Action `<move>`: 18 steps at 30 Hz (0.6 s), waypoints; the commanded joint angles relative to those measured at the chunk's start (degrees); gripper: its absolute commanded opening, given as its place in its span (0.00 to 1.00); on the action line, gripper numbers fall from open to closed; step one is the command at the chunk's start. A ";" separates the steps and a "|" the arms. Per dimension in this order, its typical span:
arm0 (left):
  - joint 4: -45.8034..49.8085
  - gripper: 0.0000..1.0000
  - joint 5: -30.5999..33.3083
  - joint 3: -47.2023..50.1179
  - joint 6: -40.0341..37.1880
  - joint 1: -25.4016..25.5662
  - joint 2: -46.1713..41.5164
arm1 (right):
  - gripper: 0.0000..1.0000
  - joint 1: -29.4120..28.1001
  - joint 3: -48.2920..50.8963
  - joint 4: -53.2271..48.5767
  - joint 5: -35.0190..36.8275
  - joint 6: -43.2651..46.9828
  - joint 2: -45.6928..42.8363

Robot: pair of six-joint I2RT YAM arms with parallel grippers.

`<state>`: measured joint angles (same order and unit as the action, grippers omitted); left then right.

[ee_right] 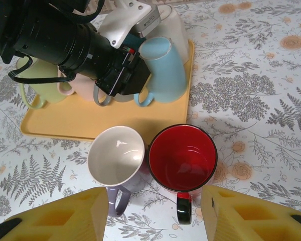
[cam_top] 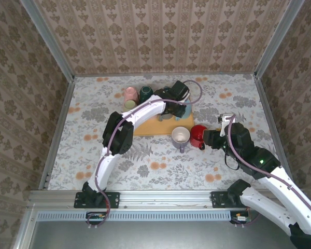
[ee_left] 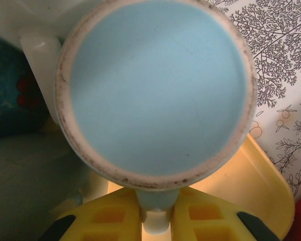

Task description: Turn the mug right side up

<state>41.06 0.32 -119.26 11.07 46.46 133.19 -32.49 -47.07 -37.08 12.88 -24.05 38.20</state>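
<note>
Left pincer (ee_left: 155,201) clenched on handle (ee_left: 154,226) of inverted blue mug (ee_left: 155,90) at tray's (ee_left: 271,201) right edge; I judge best: lift clear of tray, then roll wrist slowly, grip firm.

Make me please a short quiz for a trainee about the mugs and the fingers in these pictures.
1. True or false: the red mug stands right side up on the table.
2. Which part of the light blue mug lies between the left fingers? A) rim B) handle C) base
3. Fill in: the light blue mug stands upside down on the yellow ____.
Key: 1 true; 2 B; 3 tray.
</note>
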 commanded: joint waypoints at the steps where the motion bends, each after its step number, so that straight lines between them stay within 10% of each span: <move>1: 0.42 0.16 2.23 -2.10 0.00 -0.59 2.42 | 0.52 0.32 0.75 0.87 0.23 -0.86 -0.67; 18: 0.97 0.29 3.16 -4.01 2.56 -0.89 4.42 | 0.52 0.32 1.01 0.77 0.21 0.23 -0.04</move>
<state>42.72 1.78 -121.38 12.49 46.48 134.50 -32.49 -46.52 -37.01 12.88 -24.18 38.26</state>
